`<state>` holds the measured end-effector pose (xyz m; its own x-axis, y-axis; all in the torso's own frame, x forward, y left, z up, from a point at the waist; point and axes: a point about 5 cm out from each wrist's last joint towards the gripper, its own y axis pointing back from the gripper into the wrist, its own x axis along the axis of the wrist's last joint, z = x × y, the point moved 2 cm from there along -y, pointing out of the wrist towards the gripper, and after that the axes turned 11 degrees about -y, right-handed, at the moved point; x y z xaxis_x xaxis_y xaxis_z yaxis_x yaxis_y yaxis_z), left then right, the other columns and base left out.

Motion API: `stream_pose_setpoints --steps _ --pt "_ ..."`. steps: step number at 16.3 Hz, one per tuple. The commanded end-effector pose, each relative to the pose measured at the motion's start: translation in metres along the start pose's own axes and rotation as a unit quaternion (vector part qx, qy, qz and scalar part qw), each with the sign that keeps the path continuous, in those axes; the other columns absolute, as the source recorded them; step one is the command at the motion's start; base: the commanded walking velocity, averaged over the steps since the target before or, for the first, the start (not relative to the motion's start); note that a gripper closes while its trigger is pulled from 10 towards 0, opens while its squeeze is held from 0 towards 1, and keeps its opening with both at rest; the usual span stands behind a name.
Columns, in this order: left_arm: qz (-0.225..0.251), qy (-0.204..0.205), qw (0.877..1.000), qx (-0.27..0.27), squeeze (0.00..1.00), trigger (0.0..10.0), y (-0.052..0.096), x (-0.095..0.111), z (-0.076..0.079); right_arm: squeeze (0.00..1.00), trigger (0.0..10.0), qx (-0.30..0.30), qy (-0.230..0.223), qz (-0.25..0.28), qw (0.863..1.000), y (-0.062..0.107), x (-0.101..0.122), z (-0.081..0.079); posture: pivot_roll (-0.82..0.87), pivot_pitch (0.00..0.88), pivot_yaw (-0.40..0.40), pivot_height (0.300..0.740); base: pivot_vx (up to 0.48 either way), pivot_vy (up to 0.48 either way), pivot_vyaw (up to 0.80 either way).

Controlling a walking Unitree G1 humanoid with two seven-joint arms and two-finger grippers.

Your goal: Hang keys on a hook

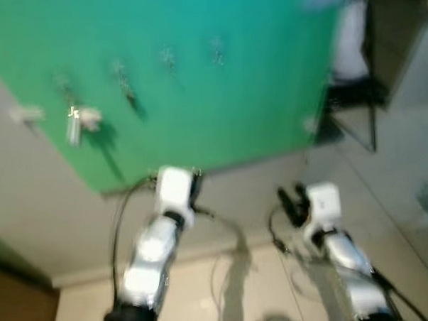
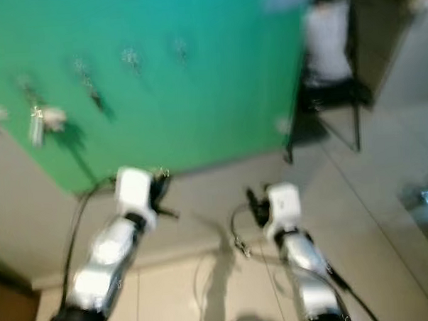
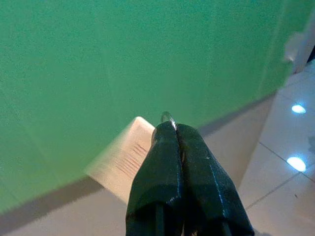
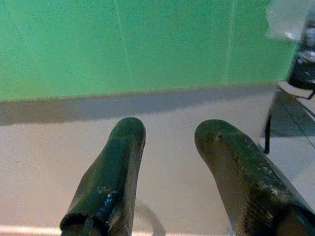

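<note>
Left gripper [image 3: 170, 129] pinched together on a metal ring [image 3: 167, 117]; right gripper [image 4: 170, 133] spread apart; hooks [image 1: 125, 77] at eleven o'clock on green wall [image 1: 253, 80].

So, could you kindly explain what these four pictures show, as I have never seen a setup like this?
It is a humanoid robot with two silver arms. The two upper pictures come from its head camera, looking at a green wall panel with a row of hooks; something small and pale, perhaps keys, hangs at the panel's left edge. They are blurred. The lower two come from wrist cameras looking along each gripper's black fingers. The left gripper is shut, with a thin metal loop, perhaps a key ring, showing at its tips. The right gripper is open and holds nothing. A chair stands to the right.
</note>
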<state>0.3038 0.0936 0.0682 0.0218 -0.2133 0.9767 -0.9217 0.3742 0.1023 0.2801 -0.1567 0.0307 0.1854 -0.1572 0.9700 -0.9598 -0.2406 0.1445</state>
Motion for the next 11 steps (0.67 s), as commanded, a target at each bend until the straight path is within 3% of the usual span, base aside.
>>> stream_pose_setpoints --steps 1,2,4,6,8,11 --pt "-0.004 -0.015 1.0 -0.008 0.0 0.0 0.002 0.002 -0.008 0.0 10.0 0.021 -0.004 0.012 1.0 -0.005 0.005 -0.013 -0.21 0.0 0.101 0.727 0.48 0.0 0.0" --pt "-0.007 -0.013 0.999 -0.05 0.0 0.0 0.0 0.005 0.0 0.0 10.0 0.021 -0.004 0.012 1.0 -0.004 0.004 -0.013 -0.21 0.0 0.099 0.727 0.0 0.0 0.0" --pt "0.018 0.035 0.994 -0.1 0.0 0.0 -0.007 0.027 -0.001 0.0 10.0 0.022 -0.004 0.01 1.0 -0.003 0.003 -0.014 -0.22 0.0 0.098 0.727 0.0 0.0 0.0" --pt "0.031 0.083 0.982 -0.168 0.0 0.0 -0.009 0.048 -0.002 0.0 10.0 0.02 -0.003 0.008 1.0 -0.001 0.002 -0.013 -0.22 0.0 0.097 0.727 0.0 0.0 0.0" --pt "0.075 0.13 0.946 -0.288 0.0 0.0 -0.009 0.092 -0.003 0.0 10.0 0.021 -0.003 0.004 1.0 0.0 0.001 -0.013 -0.22 0.0 0.1 0.727 0.0 0.0 0.0" --pt "0.08 0.148 0.931 -0.325 0.0 0.0 -0.015 0.106 -0.001 0.0 10.0 0.022 -0.004 0.005 1.0 -0.001 0.002 -0.014 -0.23 0.0 0.105 0.727 0.0 0.0 0.0"
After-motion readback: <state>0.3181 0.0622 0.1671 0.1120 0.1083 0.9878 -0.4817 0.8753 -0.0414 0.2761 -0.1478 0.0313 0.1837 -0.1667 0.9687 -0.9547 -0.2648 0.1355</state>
